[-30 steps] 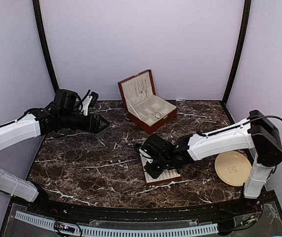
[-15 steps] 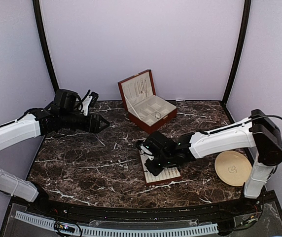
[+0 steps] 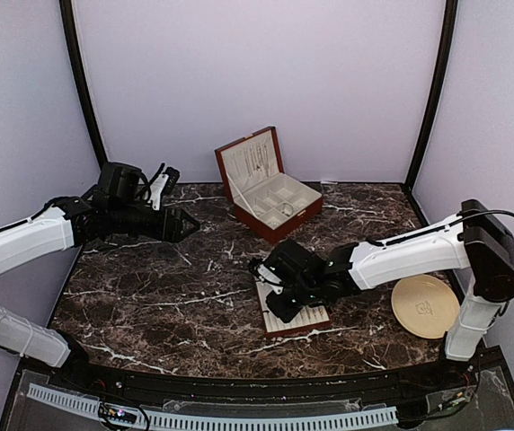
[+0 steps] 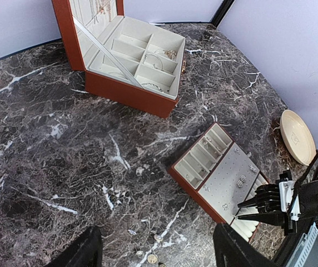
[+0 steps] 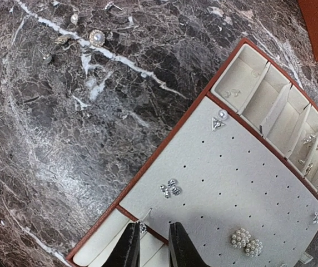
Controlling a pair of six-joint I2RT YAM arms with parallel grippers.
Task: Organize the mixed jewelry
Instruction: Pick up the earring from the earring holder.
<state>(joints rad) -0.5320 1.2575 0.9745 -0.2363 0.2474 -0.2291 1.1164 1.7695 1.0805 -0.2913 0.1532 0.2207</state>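
Dark marble table (image 3: 149, 296), purple walls behind. Pieces of the mixed jewelry (image 5: 96, 37) lie loose on the marble near the earring tray (image 5: 242, 183), and more studs sit on its perforated pad. The right gripper (image 5: 153, 245) hangs over the tray's edge, fingers narrowly apart; whether they hold anything cannot be told. The left gripper (image 4: 156, 253) is aloft, fingers wide apart.
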